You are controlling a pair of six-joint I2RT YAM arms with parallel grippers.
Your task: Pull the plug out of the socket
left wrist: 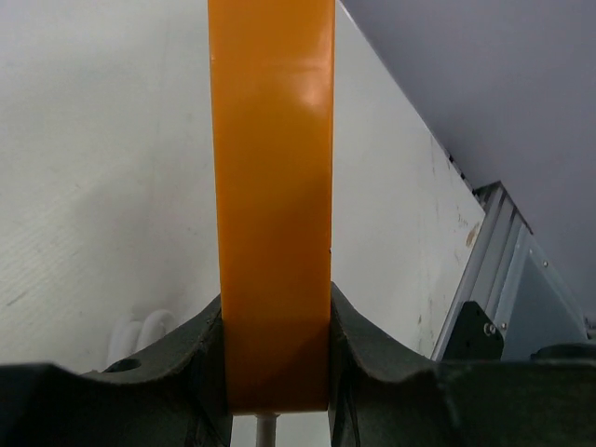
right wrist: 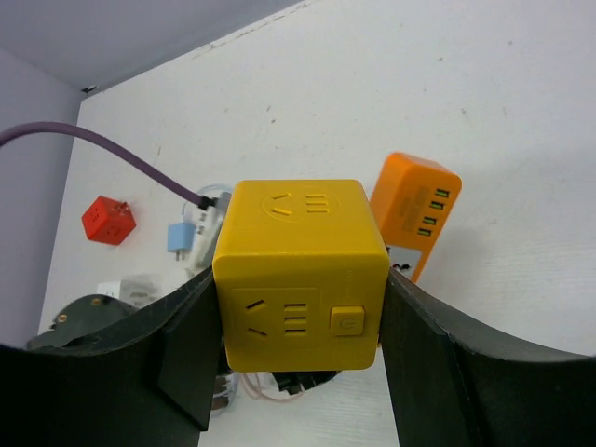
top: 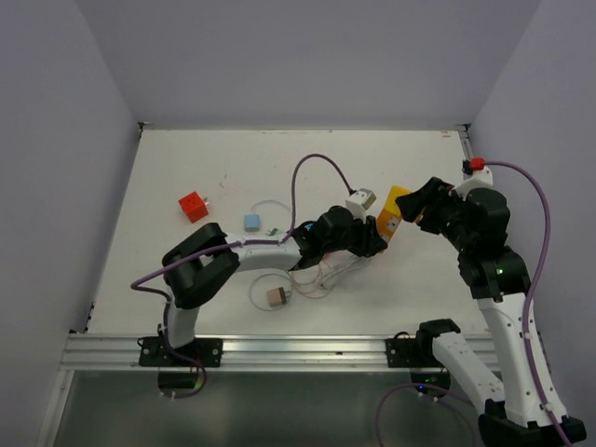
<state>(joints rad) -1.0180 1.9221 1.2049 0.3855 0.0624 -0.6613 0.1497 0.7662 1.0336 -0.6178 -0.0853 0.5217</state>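
A yellow cube socket (right wrist: 300, 275) is clamped between the jaws of my right gripper (right wrist: 300, 307), held above the table at centre right in the top view (top: 400, 196). An orange plug block (right wrist: 416, 209) with black ports stands just beyond the cube's right side. My left gripper (left wrist: 277, 321) is shut on this orange block (left wrist: 272, 186), with a white cord stub under it. In the top view the left gripper (top: 375, 237) holds the orange block (top: 389, 226) right beside the cube and the right gripper (top: 413, 209). I cannot tell whether the plug still sits in the cube.
A red cube socket (top: 193, 206) and a blue adapter (top: 252, 222) lie at the left. A white-grey wrist camera sits behind the left gripper. A pinkish adapter (top: 277, 296) with white cable loops lies near the front. A purple cable (top: 312, 163) arcs over the middle.
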